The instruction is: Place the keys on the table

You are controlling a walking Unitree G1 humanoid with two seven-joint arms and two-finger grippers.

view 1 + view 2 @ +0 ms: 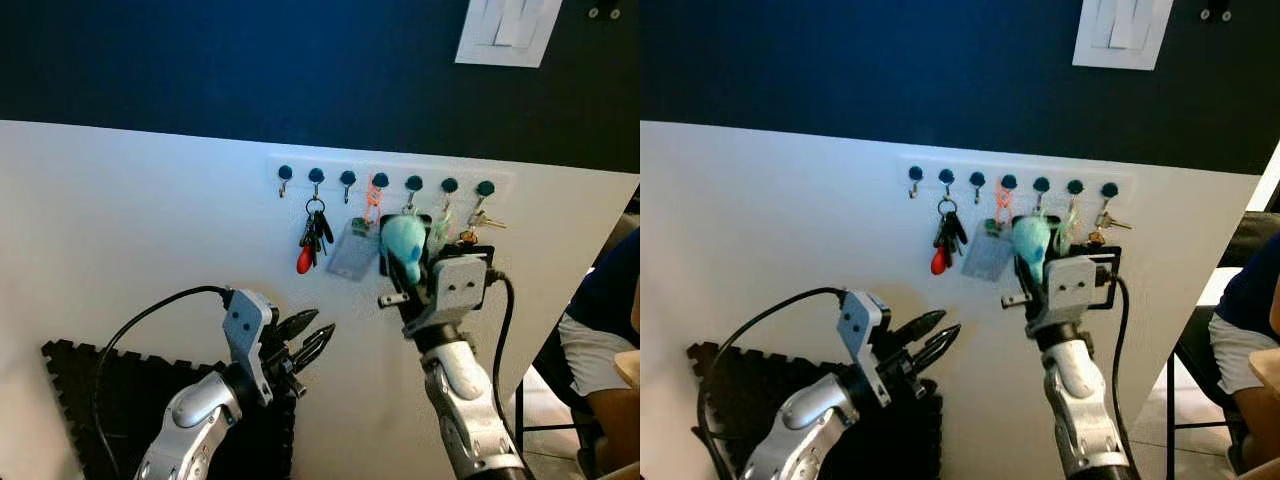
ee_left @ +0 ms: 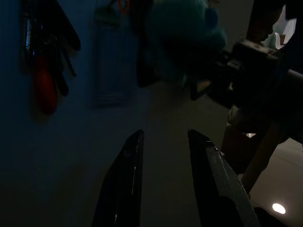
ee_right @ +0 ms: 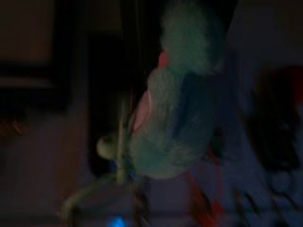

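Keys point(image 1: 442, 228) with teal fluff point(image 1: 404, 245) hang right at the right pincer point(image 1: 412, 262); its grip is hidden. Left pincer point(image 1: 308, 345), half-open and empty, sits lower.

The teal keychain toy point(image 1: 404, 243) looks fuzzy and soft, like plush. Beside it the key bunch point(image 1: 313, 236) shows dull metal with a glossy red plastic fob point(image 1: 303, 261). A flat card holder point(image 1: 354, 250) looks like clear, slightly shiny plastic. The wall panel point(image 1: 140, 220) is smooth matt white. The floor mat point(image 1: 110, 400) is matt black foam. The arms are brushed silver metal; the left claw point(image 1: 308, 343) has glossy black fingers.
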